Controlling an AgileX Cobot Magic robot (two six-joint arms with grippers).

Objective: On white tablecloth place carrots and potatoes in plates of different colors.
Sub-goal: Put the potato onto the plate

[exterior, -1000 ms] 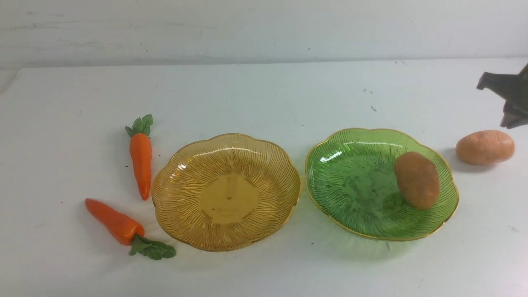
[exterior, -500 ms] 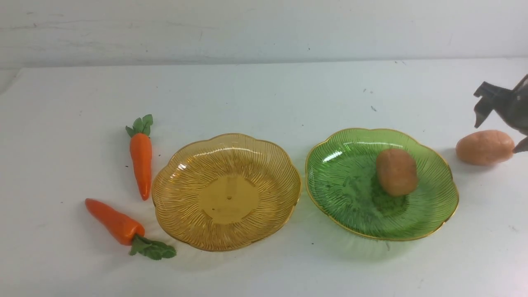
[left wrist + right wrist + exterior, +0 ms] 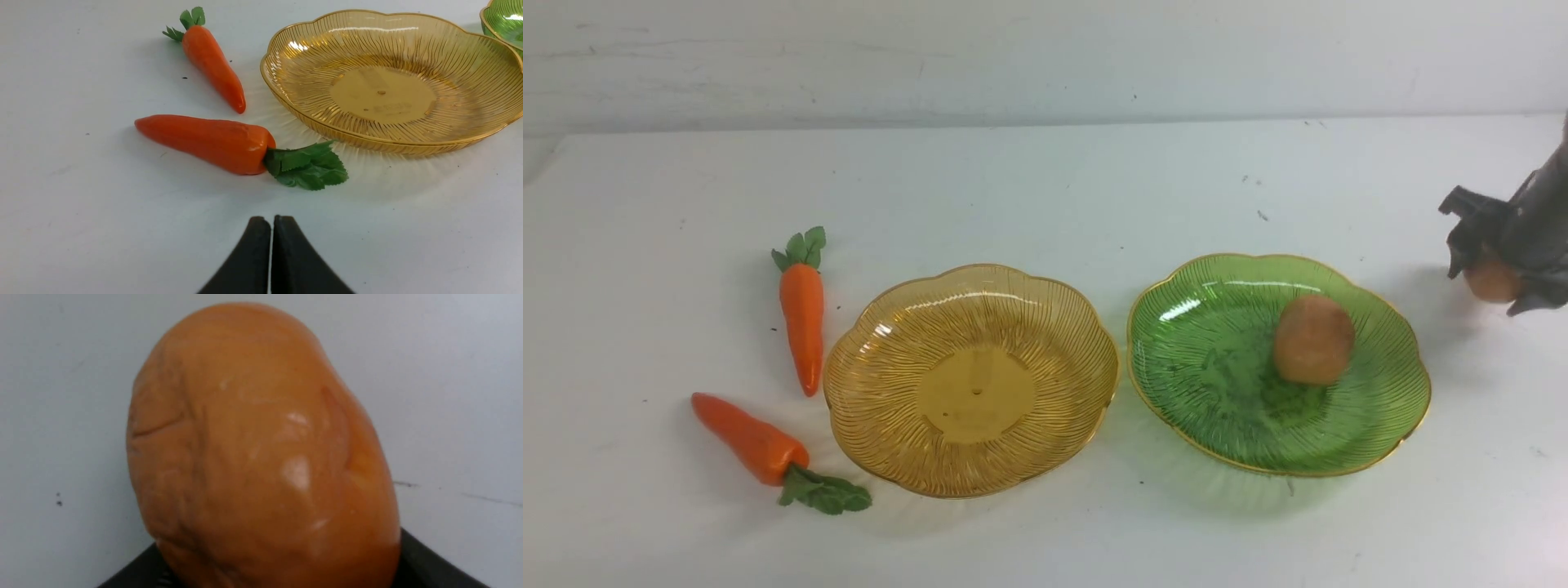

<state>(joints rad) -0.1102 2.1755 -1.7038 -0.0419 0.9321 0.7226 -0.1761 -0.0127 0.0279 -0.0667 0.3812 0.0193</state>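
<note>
Bright light, glare on green plate (image 3: 1176, 311)

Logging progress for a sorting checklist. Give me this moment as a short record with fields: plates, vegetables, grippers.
green plate: holds one potato
amber plate: empty
carrots: both on the white tablecloth, left of the amber plate
second potato: between the jaws of the right gripper; grip unclear
left gripper: shut, holding nothing
</note>
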